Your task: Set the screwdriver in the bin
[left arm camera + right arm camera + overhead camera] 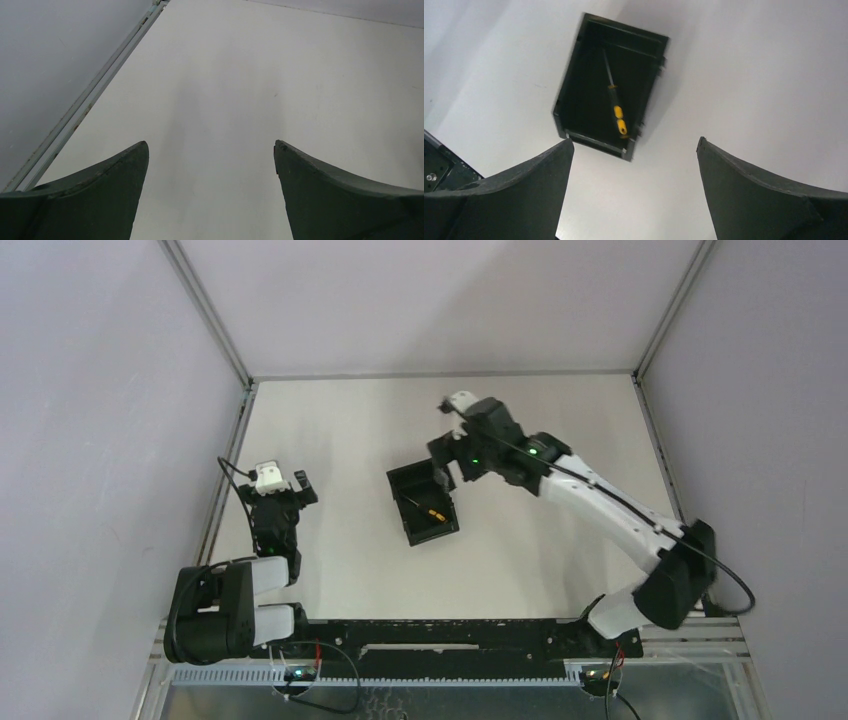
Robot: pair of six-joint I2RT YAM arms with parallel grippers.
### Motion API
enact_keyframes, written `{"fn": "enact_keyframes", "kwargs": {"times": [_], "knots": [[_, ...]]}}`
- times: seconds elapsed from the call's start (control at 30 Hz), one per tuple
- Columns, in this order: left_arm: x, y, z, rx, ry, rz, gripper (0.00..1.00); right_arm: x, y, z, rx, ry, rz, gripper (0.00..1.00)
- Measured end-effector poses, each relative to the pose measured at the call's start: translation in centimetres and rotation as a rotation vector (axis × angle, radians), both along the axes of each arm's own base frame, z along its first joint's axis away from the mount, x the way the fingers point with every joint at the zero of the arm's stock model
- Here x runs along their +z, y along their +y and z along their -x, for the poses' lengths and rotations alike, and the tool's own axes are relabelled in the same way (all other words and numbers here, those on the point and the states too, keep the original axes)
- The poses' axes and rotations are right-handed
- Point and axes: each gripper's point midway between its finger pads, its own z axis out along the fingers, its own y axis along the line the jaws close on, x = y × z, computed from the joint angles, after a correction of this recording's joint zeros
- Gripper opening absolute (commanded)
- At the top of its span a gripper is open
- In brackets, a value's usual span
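Note:
The black bin (401,502) stands in the middle of the table. The screwdriver (429,511), with a yellow-and-black handle, lies flat inside it. In the right wrist view the bin (567,100) is seen from above, with the screwdriver (617,109) lying lengthwise on its floor. My right gripper (446,468) is open and empty, raised just beyond the bin's far right corner; its jaws (634,144) stand wide apart over bare table. My left gripper (273,486) is open and empty at the left side of the table, and its view (211,145) shows only bare tabletop.
A metal frame rail (95,87) runs along the table's left edge, close to my left gripper. Grey walls enclose the table on the left, back and right. The arm bases sit on a black rail (450,635) at the near edge.

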Motion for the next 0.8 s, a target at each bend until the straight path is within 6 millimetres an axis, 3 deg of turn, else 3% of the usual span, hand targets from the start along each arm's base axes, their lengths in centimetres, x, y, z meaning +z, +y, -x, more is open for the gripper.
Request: {"fn": "enact_keyframes", "kwargs": {"times": [0.1,0.43,0.63,0.8], "knots": [[0.0,0.0,0.0,0.0,0.0,0.0,1.0,-0.8,-3.7,-0.2,-0.081,0.0,-0.095,1.0],[0.0,0.0,0.0,0.0,0.0,0.0,1.0,-7.5,-16.7,0.8,-0.467,0.006,-0.238,1.0],[0.0,0.0,0.0,0.0,0.0,0.0,1.0,-9.4,-20.9,2.0,-0.62,-0.061,-0.314,1.0],[0.0,0.0,0.0,0.0,0.0,0.0,1.0,-11.2,-21.5,2.5,-0.658,-0.058,-0.329,1.0]]}}
